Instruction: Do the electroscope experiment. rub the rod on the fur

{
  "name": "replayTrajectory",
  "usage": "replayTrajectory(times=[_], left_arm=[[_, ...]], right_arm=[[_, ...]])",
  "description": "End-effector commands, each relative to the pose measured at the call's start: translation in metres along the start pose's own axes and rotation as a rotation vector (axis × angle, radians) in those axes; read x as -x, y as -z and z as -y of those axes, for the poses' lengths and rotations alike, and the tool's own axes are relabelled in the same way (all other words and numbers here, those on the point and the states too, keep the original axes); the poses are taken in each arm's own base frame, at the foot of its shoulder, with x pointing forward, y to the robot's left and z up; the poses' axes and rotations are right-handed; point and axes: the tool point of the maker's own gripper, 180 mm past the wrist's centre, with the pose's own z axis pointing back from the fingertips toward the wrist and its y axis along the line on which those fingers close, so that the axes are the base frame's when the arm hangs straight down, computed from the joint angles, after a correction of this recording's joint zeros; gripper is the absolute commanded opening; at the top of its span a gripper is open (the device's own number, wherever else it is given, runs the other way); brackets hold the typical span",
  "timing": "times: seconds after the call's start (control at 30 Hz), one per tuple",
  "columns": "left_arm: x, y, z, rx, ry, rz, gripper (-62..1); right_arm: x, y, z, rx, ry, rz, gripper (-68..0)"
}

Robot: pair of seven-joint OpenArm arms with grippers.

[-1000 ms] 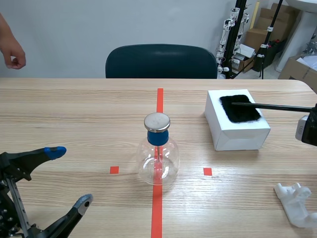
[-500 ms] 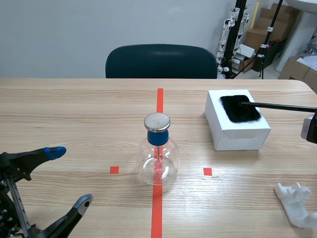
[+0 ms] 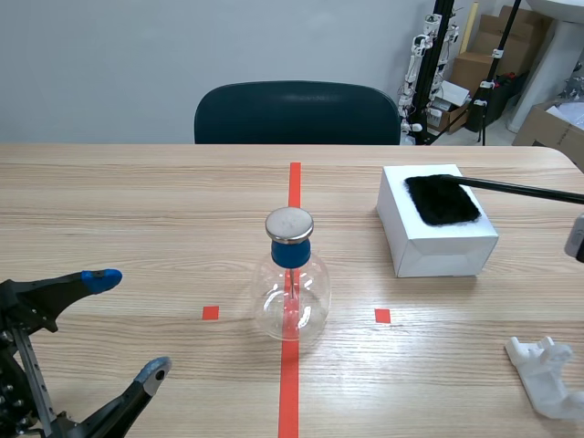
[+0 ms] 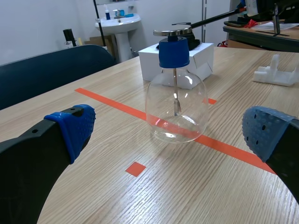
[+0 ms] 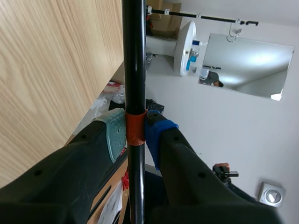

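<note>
right gripper (image 5: 135, 133) clamped on the black rod (image 3: 520, 189) at its orange band; rod tip over the far edge of the fur (image 3: 442, 198) atop the white box (image 3: 438, 246), seemingly touching. left gripper (image 3: 128, 324) wide open, empty, short of the electroscope (image 3: 294, 292).

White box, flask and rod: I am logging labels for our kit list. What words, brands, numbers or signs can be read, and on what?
None can be read in any view.
white box: plain faces, no print.
flask: no label on glass or blue stopper.
rod: a bare orange band, no writing.
cardboard boxes at the back: any print too small to read.
</note>
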Motion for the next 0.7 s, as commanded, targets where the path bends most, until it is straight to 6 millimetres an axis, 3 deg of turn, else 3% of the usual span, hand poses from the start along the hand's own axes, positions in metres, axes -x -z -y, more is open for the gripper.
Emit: replayTrajectory(times=[0.0, 0.2, 0.37, 0.67], left_arm=[[-0.005, 0.001, -0.002, -0.005, 0.006, 0.023, 1.4], [-0.005, 0.001, -0.002, -0.005, 0.006, 0.023, 1.4], [-0.005, 0.001, -0.002, -0.005, 0.006, 0.023, 1.4], [-0.005, 0.001, -0.002, -0.005, 0.006, 0.023, 1.4]], right_arm=[[0.006, -0.004, 0.029, 0.075, 0.002, 0.007, -66.9], [0.000, -0.037, 0.058, 0.149, 0.054, 0.072, -66.9], [-0.019, -0.070, 0.074, 0.177, 0.062, 0.138, -66.9], [-0.061, -0.132, 0.056, 0.129, 0.102, 0.266, -66.9]])
